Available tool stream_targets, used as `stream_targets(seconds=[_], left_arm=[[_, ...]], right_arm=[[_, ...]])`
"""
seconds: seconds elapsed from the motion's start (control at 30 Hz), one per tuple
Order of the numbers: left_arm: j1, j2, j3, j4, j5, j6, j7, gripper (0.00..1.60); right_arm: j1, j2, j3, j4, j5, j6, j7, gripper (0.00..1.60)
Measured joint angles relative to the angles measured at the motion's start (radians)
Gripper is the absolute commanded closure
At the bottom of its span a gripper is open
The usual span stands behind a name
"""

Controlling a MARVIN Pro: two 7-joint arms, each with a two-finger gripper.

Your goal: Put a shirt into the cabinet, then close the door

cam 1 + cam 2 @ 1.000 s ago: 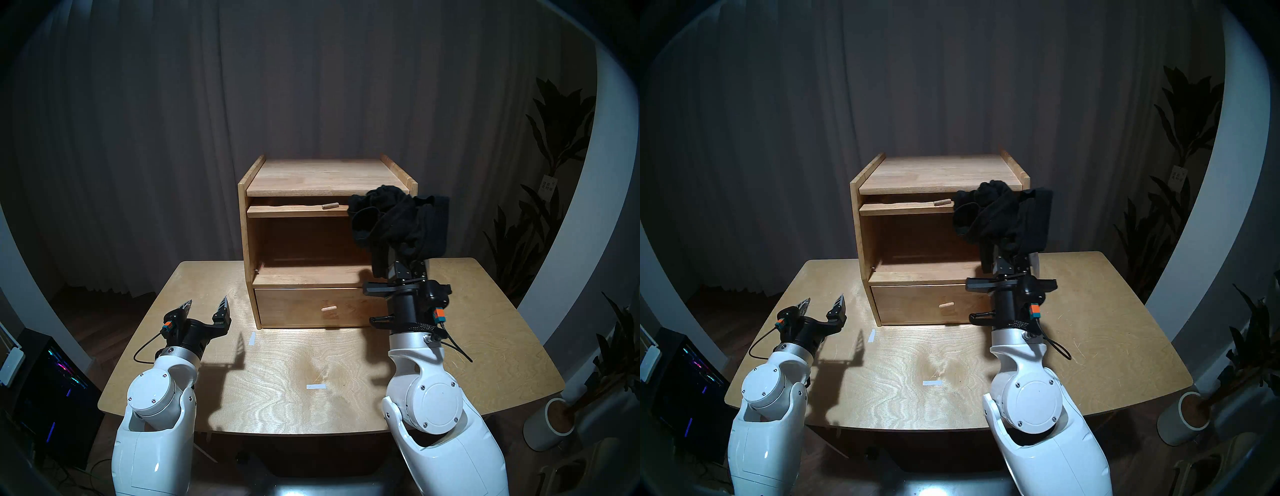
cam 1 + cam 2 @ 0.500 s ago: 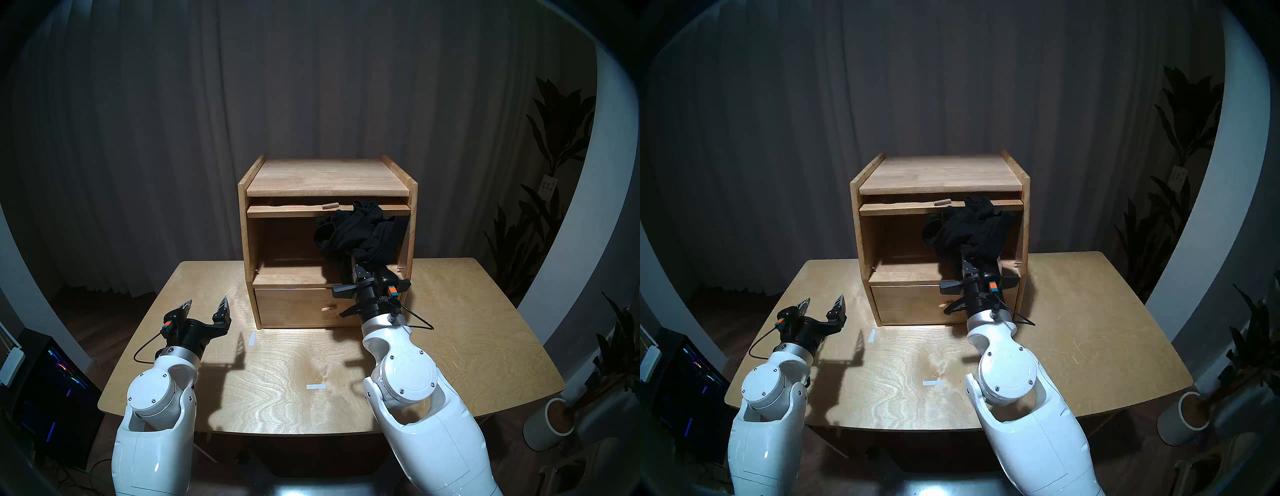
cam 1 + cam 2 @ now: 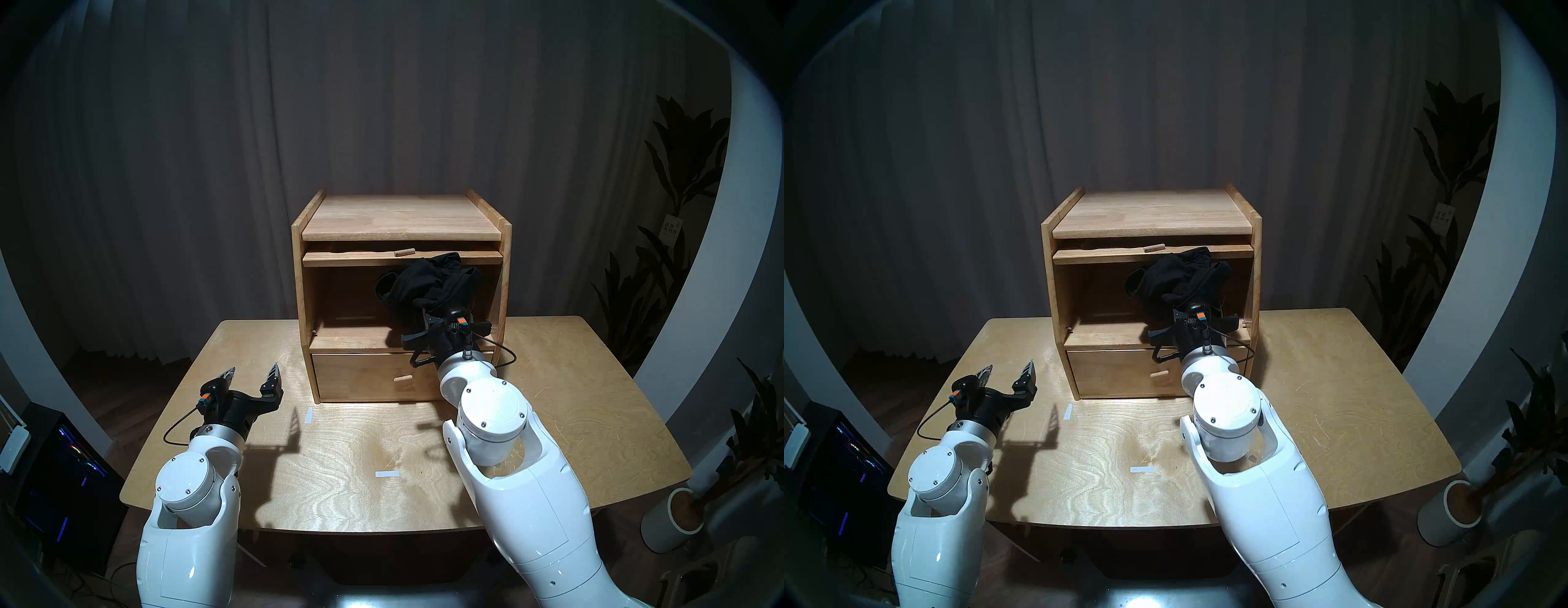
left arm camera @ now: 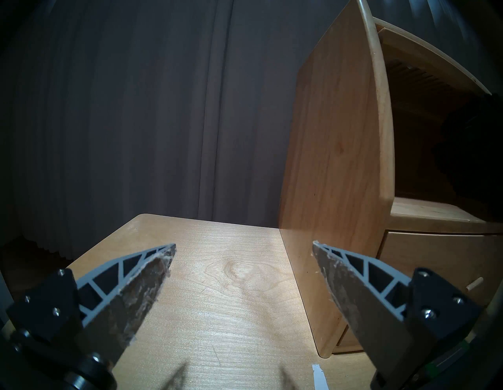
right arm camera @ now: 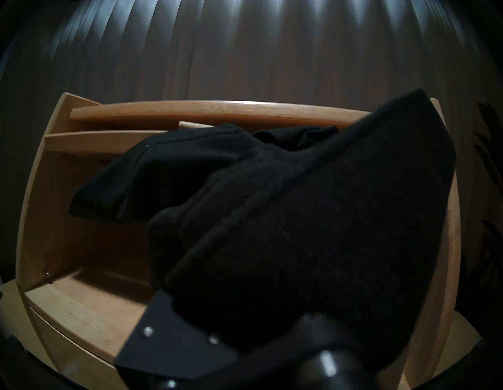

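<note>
From the head stereo left view, the right end effector (image 3: 443,312) is clamped on the black crumpled fabric shirt (image 3: 428,282), carrying it level at the mouth of the light-brown wooden box-shaped cabinet (image 3: 401,218). The bundle hangs in the right half of the large compartment, above its floor — held high, I judge, so the loose folds pass over the sill. The light wooden flap door with its peg knob (image 3: 360,257) lies swung up flat under the top, which keeps the opening free. The left end effector (image 3: 253,374) hovers over the pale plywood counter (image 3: 594,403) left of the cabinet, fingers apart and empty, probably waiting to work the door.

The head stereo right view shows the same: shirt (image 3: 1176,278) in the opening, its top fold in front of the door's front edge (image 3: 1106,254), overlapping it.

In the left wrist view both worn grey fingers (image 4: 147,275) stand wide apart with nothing between them, the cabinet's side wall (image 4: 334,163) just beside the right one.

The right wrist view is mostly filled by the shirt (image 5: 299,218), draped over the fingers and hiding them; the compartment floor (image 5: 89,305) beneath is bare.

No brand, label or writing can be read on anything — the shirt's tag does not show.
</note>
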Motion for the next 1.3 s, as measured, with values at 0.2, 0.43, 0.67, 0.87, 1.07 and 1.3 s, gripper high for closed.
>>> stream_targets(seconds=[0.2,0.43,0.67,0.87,1.07,1.3], left_arm=[[0.0,0.0,0.0,-0.003,0.0,0.0,0.0,0.0],[0.001,0.0,0.0,-0.004,0.0,0.0,0.0,0.0],[0.001,0.0,0.0,-0.004,0.0,0.0,0.0,0.0],[0.001,0.0,0.0,-0.005,0.0,0.0,0.0,0.0],[0.001,0.0,0.0,-0.006,0.0,0.0,0.0,0.0],[0.001,0.0,0.0,-0.006,0.0,0.0,0.0,0.0]], right_arm=[[0.064,-0.004,0.032,0.053,-0.041,0.095,0.075,1.6],[0.13,-0.01,0.045,0.135,-0.031,0.03,0.142,1.6],[0.143,-0.029,0.048,0.164,0.002,-0.066,0.137,1.6],[0.141,-0.046,0.043,0.218,-0.028,-0.157,0.04,1.6],[0.164,-0.046,0.042,0.309,-0.042,-0.242,0.003,1.6],[0.228,-0.057,0.064,0.446,-0.006,-0.361,0.001,1.6]])
